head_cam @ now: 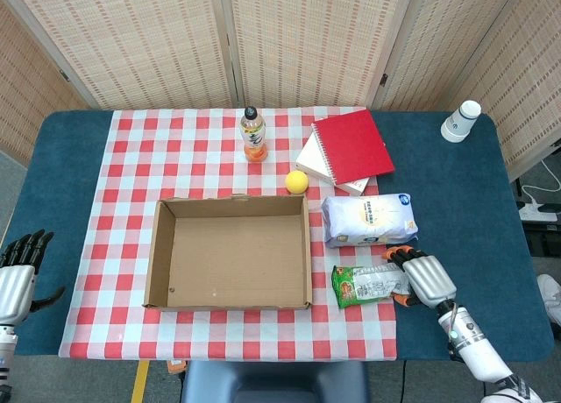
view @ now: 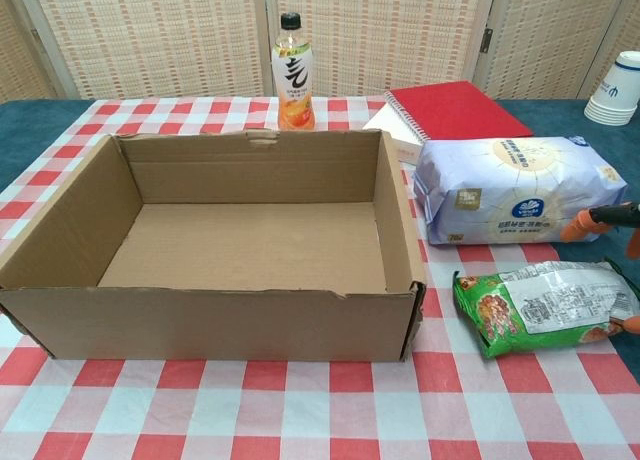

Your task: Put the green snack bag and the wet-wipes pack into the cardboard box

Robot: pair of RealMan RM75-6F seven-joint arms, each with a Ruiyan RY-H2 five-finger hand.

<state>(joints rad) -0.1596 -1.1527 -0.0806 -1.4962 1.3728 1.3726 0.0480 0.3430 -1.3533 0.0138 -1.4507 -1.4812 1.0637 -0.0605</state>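
Note:
The green snack bag [head_cam: 369, 284] [view: 540, 310] lies flat on the checked cloth, right of the cardboard box [head_cam: 159, 263] [view: 60, 240], which has nothing in it. Behind the bag lies the pale blue wet-wipes pack [head_cam: 368, 218] [view: 518, 190]. My right hand [head_cam: 424, 278] is down at table level at the bag's right end with fingers spread, holding nothing; its orange fingertips [view: 578, 228] show at the chest view's right edge. My left hand [head_cam: 17, 276] hangs open off the table's left front corner, far from everything.
A drink bottle [head_cam: 254, 135] and a yellow ball [head_cam: 296, 181] stand behind the box. A red notebook [head_cam: 353, 145] lies on white books at the back right. Paper cups [head_cam: 460, 121] are stacked at the far right corner.

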